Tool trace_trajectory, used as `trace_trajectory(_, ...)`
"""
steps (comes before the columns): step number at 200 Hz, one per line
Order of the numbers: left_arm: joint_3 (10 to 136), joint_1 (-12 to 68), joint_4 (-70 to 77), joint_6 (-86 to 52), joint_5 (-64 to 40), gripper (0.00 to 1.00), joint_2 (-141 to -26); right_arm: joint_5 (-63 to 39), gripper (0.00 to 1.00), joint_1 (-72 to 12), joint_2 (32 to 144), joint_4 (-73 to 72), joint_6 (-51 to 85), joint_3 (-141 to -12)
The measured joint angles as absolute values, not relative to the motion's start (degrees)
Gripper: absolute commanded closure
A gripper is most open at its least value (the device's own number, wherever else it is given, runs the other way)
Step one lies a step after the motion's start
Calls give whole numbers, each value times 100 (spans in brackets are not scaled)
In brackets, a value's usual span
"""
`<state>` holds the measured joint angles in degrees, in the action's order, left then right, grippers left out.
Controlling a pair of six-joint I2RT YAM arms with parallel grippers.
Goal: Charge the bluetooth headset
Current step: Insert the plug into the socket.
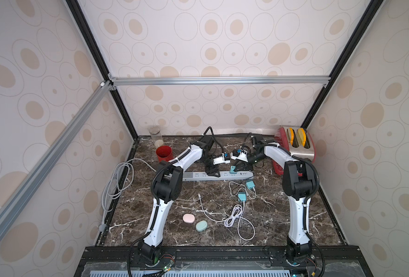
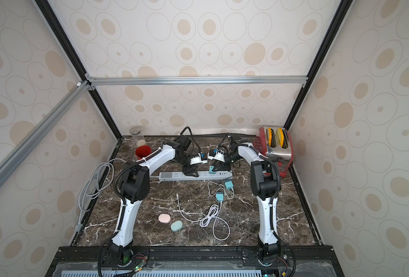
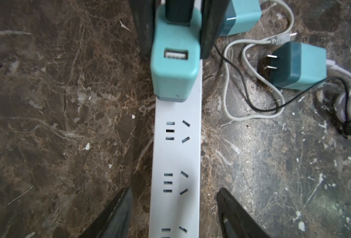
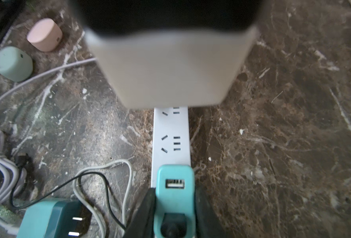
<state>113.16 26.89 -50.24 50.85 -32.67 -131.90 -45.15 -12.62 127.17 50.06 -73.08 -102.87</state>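
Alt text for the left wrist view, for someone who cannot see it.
The right gripper clamps a teal USB charger standing on a white power strip on dark marble; the left gripper, open, straddles the strip.

Take the table's [image 1: 282, 215] centre as the dial, with 12 at the back wall. The power strip [image 1: 193, 175] lies crosswise just toward 12, and 1 upright charger [image 1: 233, 169] stands on its right part. 2 loose chargers [image 1: 249, 184] [image 1: 241, 196] lie at 3. The coiled cable [image 1: 232, 217] lies at 5. 2 headset cases [image 1: 188, 218] [image 1: 201, 226] sit together at 7. The toaster [image 1: 297, 144] stands at 2 and the cup [image 1: 163, 153] at 10, with the jar [image 1: 156, 135] behind it. The cord bundle [image 1: 119, 179] lies at 9.
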Motion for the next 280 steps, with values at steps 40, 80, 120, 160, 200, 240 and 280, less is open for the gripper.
trace_trajectory(40,11316,2663,-5039,5081,-3251,33,-13190,-4456,100,-1295,12652,4860,-7223,-10156)
trace_trajectory(80,11316,2661,-5039,5078,-3253,33,-13190,-4429,100,-1297,12589,4718,-7146,-10033)
trace_trajectory(120,11316,2602,-5037,5078,-3253,33,-13190,-4351,100,-1308,12586,4716,-7072,-10038)
trace_trajectory(160,11316,2543,-5026,5054,-3273,33,-13190,-4193,100,-1354,12497,4595,-7028,-9926)
trace_trajectory(200,11316,2471,-5043,5028,-3288,33,-13190,-3828,100,-1505,12446,4541,-6934,-9953)
trace_trajectory(240,11316,2399,-5035,5013,-3308,34,-13190,-3618,100,-1577,12357,4471,-6879,-9865)
trace_trajectory(280,11316,2399,-5026,4969,-3428,34,-13190,-3621,100,-1577,12333,4421,-6860,-9817)
